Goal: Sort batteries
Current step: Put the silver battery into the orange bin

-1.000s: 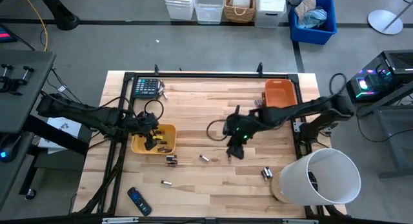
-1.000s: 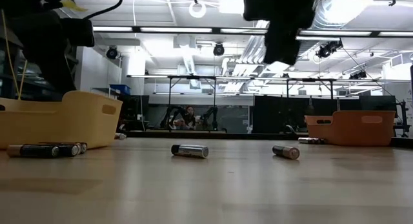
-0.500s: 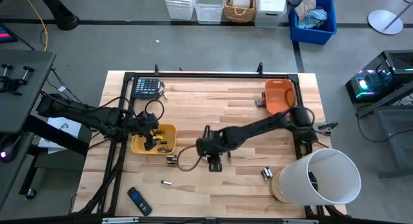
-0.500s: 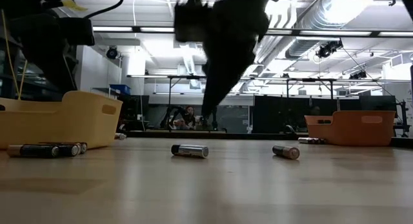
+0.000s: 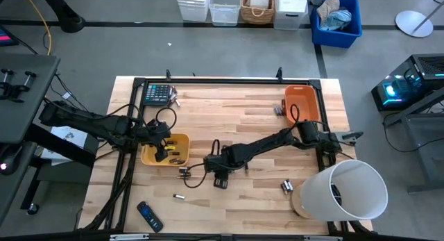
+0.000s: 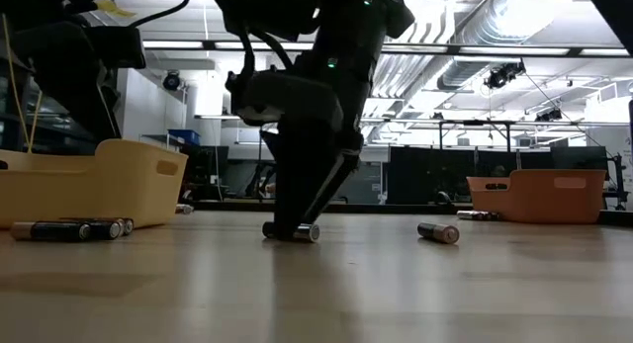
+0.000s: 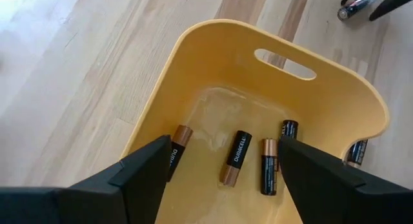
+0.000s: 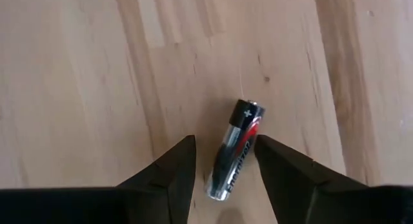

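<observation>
left gripper point(image 7: 219, 179): fingers spread, holding nothing, poised over yellow bin point(image 7: 335, 95) | bin: four batteries point(image 7: 236, 157) lying beyond and between the fingers | right gripper point(image 8: 222, 166): fingers parted, down at the table point(image 8: 77, 69) | silver-and-black battery point(image 8: 233, 150) lies between its fingers, not clamped | orange bin point(image 5: 302, 102) well behind it

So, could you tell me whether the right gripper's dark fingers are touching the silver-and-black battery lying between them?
Apart: the right wrist view shows bare wood on both sides of the battery between the right gripper's open fingers.
</observation>
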Tool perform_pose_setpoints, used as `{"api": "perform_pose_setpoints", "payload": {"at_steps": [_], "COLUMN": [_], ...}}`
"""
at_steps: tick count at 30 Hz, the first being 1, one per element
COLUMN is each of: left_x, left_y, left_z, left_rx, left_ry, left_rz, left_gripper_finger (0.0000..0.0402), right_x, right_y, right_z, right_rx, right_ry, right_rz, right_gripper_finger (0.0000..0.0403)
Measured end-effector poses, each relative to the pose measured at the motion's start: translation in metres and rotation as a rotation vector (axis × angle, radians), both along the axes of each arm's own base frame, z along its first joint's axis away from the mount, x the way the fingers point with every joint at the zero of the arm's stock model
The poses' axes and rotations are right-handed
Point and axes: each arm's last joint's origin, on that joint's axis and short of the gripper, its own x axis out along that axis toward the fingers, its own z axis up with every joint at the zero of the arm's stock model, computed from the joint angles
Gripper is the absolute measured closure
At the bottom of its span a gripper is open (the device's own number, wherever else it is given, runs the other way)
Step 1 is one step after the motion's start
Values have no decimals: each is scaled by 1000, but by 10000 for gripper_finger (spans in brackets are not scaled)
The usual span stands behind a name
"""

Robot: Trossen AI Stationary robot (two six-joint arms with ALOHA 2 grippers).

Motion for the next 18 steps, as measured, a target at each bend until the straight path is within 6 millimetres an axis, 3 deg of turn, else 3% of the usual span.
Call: {"api": "perform_pose_setpoints", "payload": {"at_steps": [2, 5, 8, 10, 13, 18], "left_x": [0, 2, 2, 2, 2, 1], "left_y": [0, 0, 0, 0, 0, 1], "left_z": [0, 1, 1, 1, 1, 1], "left_rx": [-2, -4, -5, -5, 3, 25], "left_ry": [-4, -20, -23, -22, -23, -26], "left_rz": [1, 1, 1, 2, 6, 24], "left_gripper_finger": [131, 131, 131, 131, 131, 131], "right_x": [-1, -1, -5, -15, -30, -90], "right_y": [-1, -7, -21, -42, -83, -149], "right_z": [-5, -6, 10, 29, 80, 120], "right_rx": [-10, -16, -15, -59, -143, -210], "right_ry": [24, 44, 49, 90, 31, 59], "right_rz": [-14, -27, -42, -89, -158, -357], "right_gripper_finger": [268, 356, 370, 370, 370, 370]}}
